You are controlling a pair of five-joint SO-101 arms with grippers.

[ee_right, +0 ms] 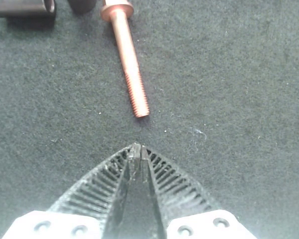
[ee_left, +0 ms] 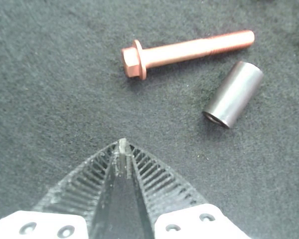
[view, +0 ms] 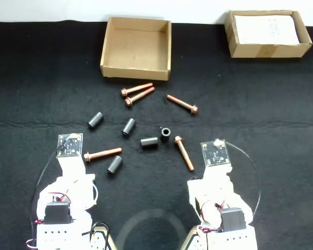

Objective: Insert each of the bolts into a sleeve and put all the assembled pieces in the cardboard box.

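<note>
Black felt covers the tabletop. Every bolt and sleeve on it lies loose, and the cardboard box at the far side holds no assembled piece. Treat the step in hand as the first pickup.

1. Spread both end effectors before descending. The left end effector has its fingers pressed together and grips nothing. The right end effector is likewise pressed together and empty.
2. With the left arm, take the near sleeve, which lies on its side just beside the left bolt. Close across its round wall near mid-length, so the bore stays free at one end. Expect it to roll if only one finger touches it.
3. With the right arm, take the right bolt close behind its flanged head, leaving the threaded end exposed for insertion.
4. Align both axes before pushing.

Pose: both arms sit low at the near side of the tabletop. The left tips point at bare felt, short of the left bolt's head. The right tips point along the right bolt, just short of its threaded end.
</note>
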